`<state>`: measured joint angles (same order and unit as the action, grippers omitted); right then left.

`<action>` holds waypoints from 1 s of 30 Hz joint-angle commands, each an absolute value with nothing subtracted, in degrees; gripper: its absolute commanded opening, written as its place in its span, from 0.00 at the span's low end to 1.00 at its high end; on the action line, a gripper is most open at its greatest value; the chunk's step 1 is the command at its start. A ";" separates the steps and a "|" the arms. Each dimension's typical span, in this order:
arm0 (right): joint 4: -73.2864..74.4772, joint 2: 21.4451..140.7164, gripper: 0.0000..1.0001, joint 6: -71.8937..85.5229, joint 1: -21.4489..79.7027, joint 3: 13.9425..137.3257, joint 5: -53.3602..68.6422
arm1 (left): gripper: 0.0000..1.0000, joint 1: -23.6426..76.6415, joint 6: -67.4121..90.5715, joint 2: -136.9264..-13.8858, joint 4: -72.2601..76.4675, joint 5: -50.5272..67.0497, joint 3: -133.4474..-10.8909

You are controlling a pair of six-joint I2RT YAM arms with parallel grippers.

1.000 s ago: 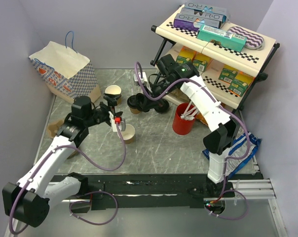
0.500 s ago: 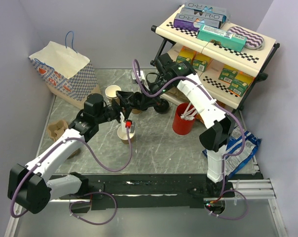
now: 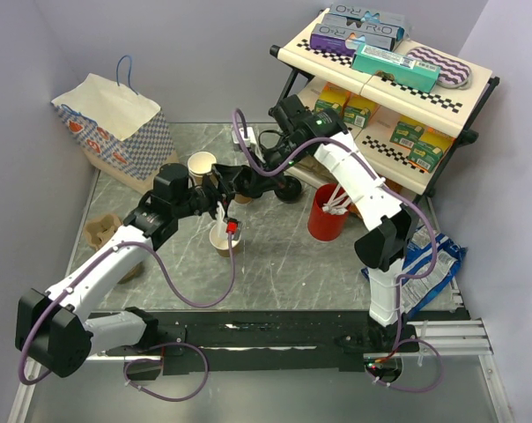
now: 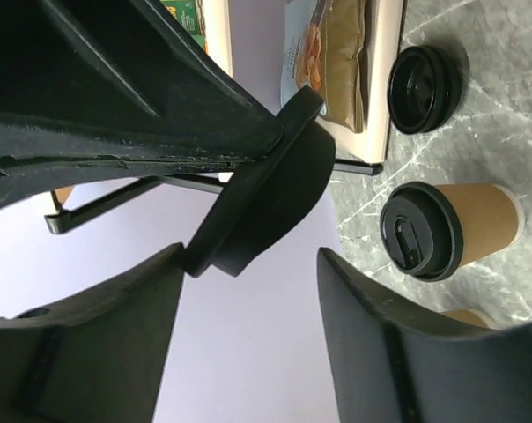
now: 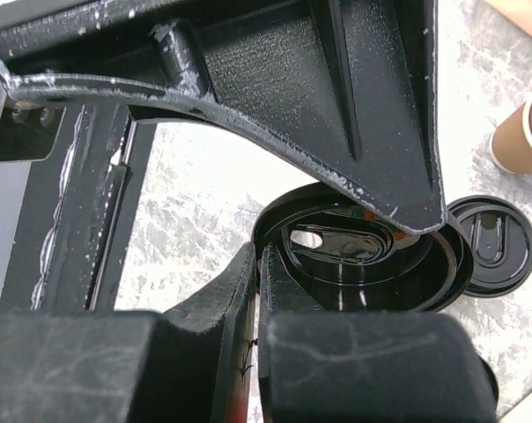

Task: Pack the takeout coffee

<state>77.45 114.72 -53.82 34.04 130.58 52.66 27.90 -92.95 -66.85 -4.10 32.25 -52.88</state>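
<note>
Two grippers meet above the middle of the desk [image 3: 284, 264]. The right gripper [image 5: 336, 238] is clamped on the rim of a black lid [image 4: 270, 198] and holds it in the air. The left gripper [image 4: 248, 264] comes in from the left with its jaws apart, one finger on each side below the lid; we cannot tell whether either finger touches it. We see one lidded cup [image 4: 477, 220] on the desk beyond the grippers, near a loose lid [image 4: 424, 77] that lies flat by the foot of the shelf [image 3: 380, 79]. An open brown cup [image 3: 220, 240] stands on the desk just on the near side of the grippers. A second open cup [image 3: 201, 165], white inside, stands farther back to the left, near the paper bag [image 3: 116, 123]. The red cup [image 3: 323, 216] stands to the right.
</note>
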 commanded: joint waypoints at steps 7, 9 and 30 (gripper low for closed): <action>89.91 114.87 0.00 -55.55 35.51 132.36 51.68 | 0.49 29.00 -102.91 -68.12 -7.65 34.01 -55.20; 89.83 114.87 0.00 -55.72 35.68 132.45 51.16 | 0.48 29.00 -103.53 -68.12 -6.42 34.27 -54.85; 76.52 107.07 0.57 -48.96 34.63 130.89 49.22 | 0.01 29.18 -81.99 -65.22 -7.56 26.99 -52.03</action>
<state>77.71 113.97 -51.83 35.35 132.68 47.88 28.88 -97.82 -67.40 -8.14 28.77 -52.21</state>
